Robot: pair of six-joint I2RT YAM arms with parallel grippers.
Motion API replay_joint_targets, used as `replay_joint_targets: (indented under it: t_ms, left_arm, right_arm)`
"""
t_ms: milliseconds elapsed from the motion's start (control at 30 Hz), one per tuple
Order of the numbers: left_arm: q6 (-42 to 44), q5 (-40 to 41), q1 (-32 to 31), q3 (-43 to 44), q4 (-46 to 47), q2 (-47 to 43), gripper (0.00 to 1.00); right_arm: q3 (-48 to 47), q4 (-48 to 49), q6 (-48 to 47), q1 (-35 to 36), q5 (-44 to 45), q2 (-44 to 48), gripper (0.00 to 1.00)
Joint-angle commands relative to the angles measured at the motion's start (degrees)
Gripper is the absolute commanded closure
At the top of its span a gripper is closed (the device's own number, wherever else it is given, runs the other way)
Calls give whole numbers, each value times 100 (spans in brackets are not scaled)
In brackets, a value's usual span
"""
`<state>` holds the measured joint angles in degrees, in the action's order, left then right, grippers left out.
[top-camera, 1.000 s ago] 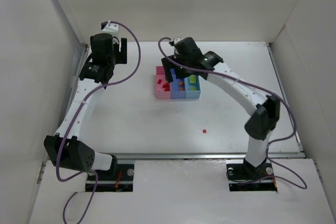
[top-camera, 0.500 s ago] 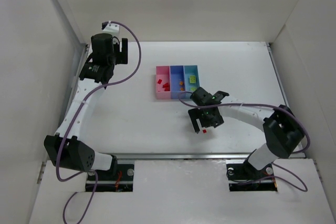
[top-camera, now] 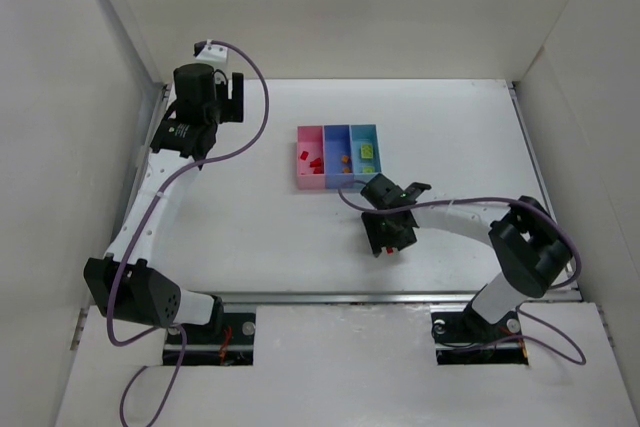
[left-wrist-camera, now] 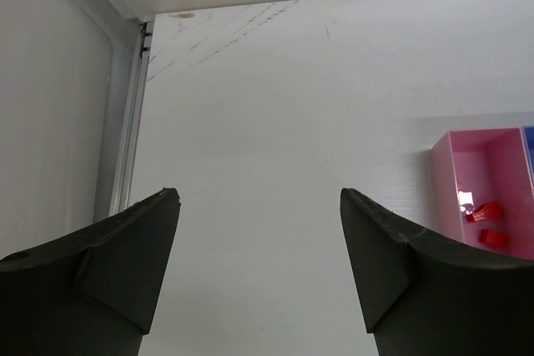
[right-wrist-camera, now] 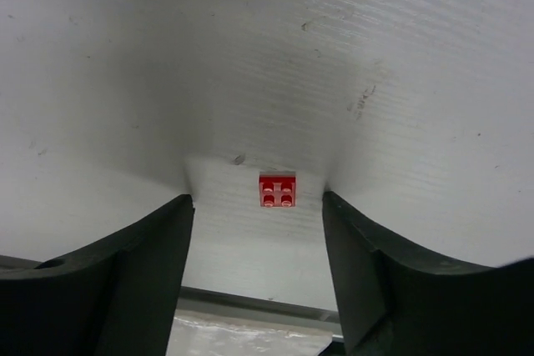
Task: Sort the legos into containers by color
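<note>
From above, the left arm reaches to the far left corner of the white surface (top-camera: pixel 250 207), where its left tool (top-camera: pixel 232 97) is too small and dark for its jaws to be made out. The containers (top-camera: pixel 338 157) sit mid-surface as a joined row: the pink bin (top-camera: pixel 303 169) holds red legos (top-camera: pixel 315 162), the blue bin (top-camera: pixel 336 142) holds orange bits (top-camera: pixel 344 159), and the teal bin (top-camera: pixel 375 137) holds a lime-green brick (top-camera: pixel 367 150). The right tool (top-camera: pixel 388 239) is down at the surface, nearer the arm bases and apart from the bins; a small red brick shows at its finger tips. The left wrist view shows the left tool's two dark fingers (left-wrist-camera: pixel 125 264) spread wide, with only bare surface between them. At the right edge is the pink bin with two red pieces in it, and the frame cuts off all but a sliver of the blue bin. In the right wrist view, the right tool's fingers (right-wrist-camera: pixel 125 273) are spread with their tips at the surface. A small red two-by-two lego brick (right-wrist-camera: pixel 277 190) lies flat between them, studs up. It is nearer one finger, and there is a visible gap on each side, so neither finger touches it.
</note>
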<state>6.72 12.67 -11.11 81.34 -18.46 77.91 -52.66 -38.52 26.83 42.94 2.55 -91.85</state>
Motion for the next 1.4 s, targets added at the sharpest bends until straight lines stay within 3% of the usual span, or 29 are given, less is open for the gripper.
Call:
replay_joint_targets:
  t_ms: [0,133,267,333,500,533,733,967,1133,1233,1367]
  left_arm:
    - [-74,25,39,-31,123,-57,24]
    - [-74,25,39,-31,123,-57,24]
    - [-74,25,39,-31,123,-57,24]
    - [-74,25,39,-31,123,-57,24]
    - [-74,25,39,22,123,-57,24]
    - [-74,25,39,22,123,-57,24]
    - [-74,25,39,22,123,-57,24]
    - [-74,25,39,22,123,-57,24]
    - [-127,-45,39,22,123,-170,24]
    - [-66,34,39,-92,123,-284,24]
    - [-13,192,39,-92,176,-390,24]
  right_arm:
    - [213,749,59,57,-176,-184,33]
    - [335,820,59,57,-176,-123,49]
    - [441,873,59,57,-176,-52,57]
    - [441,873,59,57,-176,-52,69]
    - [441,873,112,57,-176,-52,88]
    - [389,821,112,57,-176,18,98]
    - [-102,478,-28,179,-228,316,100]
    - [-2087,222,-546,303,-107,169,100]
    - [-4275,65,-925,303,553,-1271,100]
    - [-5791,-374,-1039,233,712,-2648,100]
    - [-6957,-542,-1039,57,1072,-3329,100]
